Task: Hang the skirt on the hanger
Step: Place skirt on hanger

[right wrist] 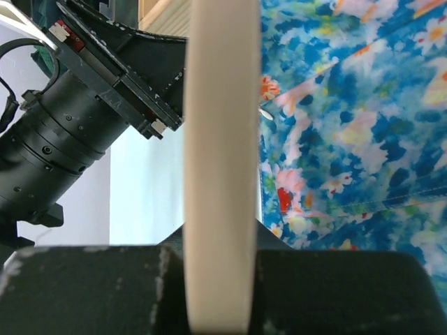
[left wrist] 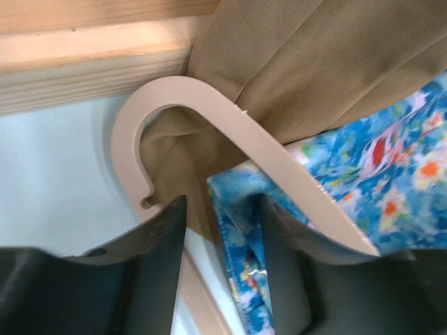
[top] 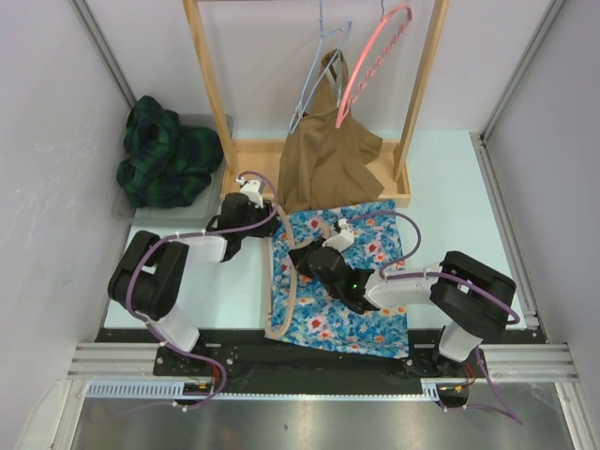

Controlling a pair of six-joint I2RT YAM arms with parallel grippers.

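Where the desk (top: 225, 291) reaches its near edge, both arm bases sit side by side, the left arm bent out to the left and the right arm folded in toward centre. The right pincer (right wrist: 221, 286) is clamped on a straight arm of the beige hanger (left wrist: 209, 105). In the right wrist view the bar fills the gap between its fingers (right wrist: 84, 293). The blue floral skirt (top: 375, 319) lies spread flat on the desk, right of centre, just left of the right arm base, with the right pincer over its left half. The hanger rests on top of the skirt's left side, one arm running along the left edge toward the near side, hook pointing toward the right. The skirt is not hung on it.

The left pincer (left wrist: 222, 206) sits at the skirt's far left corner, jaws apart, with a fold of skirt edge lying between them, not visibly squeezed. The hanger's rounded shoulder end curls just beyond its left finger.

Behind that, a brown garment (top: 328, 159) hangs from the wooden rack (top: 211, 84). Its hem touches the skirt's far edge, and brown cloth shows through the shoulder end's curve. Higher on the rack hang a pink hanger (top: 375, 56) and a wire hanger (top: 314, 84). Far left, a dark green plaid garment (top: 164, 155) is heaped, well apart from the skirt.
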